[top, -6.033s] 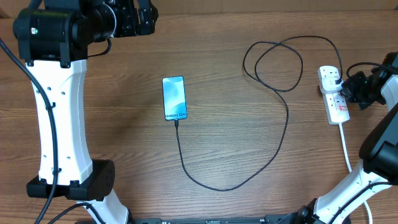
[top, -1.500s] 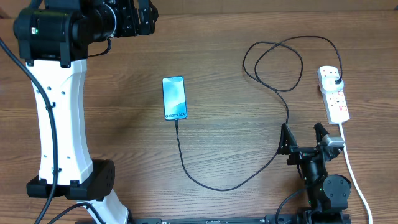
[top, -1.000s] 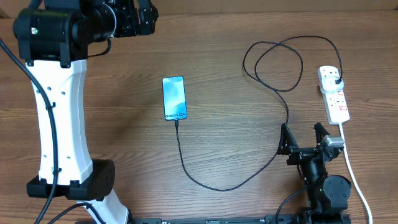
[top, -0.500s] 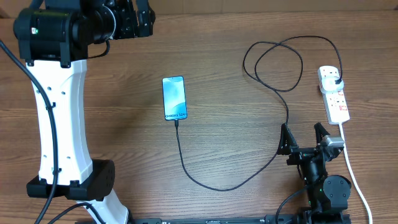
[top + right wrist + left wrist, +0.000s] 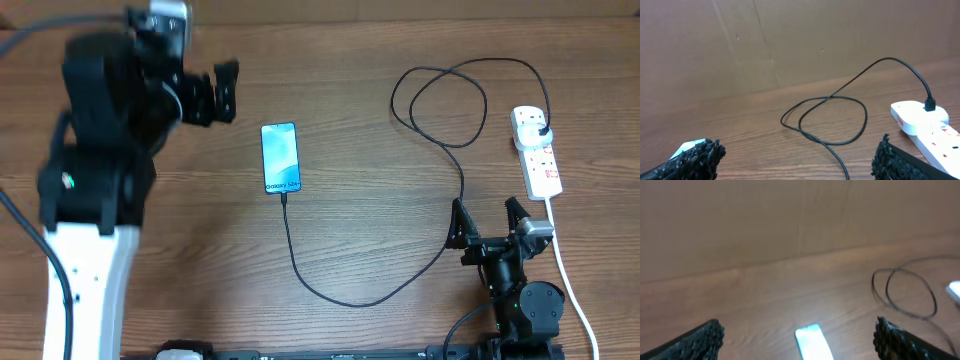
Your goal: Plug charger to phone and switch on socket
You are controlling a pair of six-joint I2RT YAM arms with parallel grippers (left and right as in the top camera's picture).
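Swung down and inward since half a second ago, the left arm appears motion-blurred in the overhead view; its left tool [image 5: 226,92] now hangs left of the phone [image 5: 281,157], well apart from it, fingers spread and holding nothing; the right tool [image 5: 485,210] has not shifted, parked at the bench's near right side, its fingers also spread and empty, straddling bare wood beside the charger [image 5: 462,190].

The bench [image 5: 360,200] is brown wood with fine grain; the phone is a slim rectangle lying flat at the middle, screen glowing pale blue, small text near its near end; the charger is a thin black cable that meets the phone's near short end, sweeps in a wide curve to the right, coils in two loose loops and ends in a black plug [image 5: 541,128] seated in the far end of the socket [image 5: 538,160], a white elongated strip with red markings and a white cord trailing toward the near edge.

The wrist views and the top edge of the overhead view show a plain brown board wall behind the bench; the left wrist view is soft, showing knobbly black fingers [image 5: 705,339] at the lower corners and the phone between them; the right wrist view shows the plug standing upright in the strip; whether the switch is on cannot be told.
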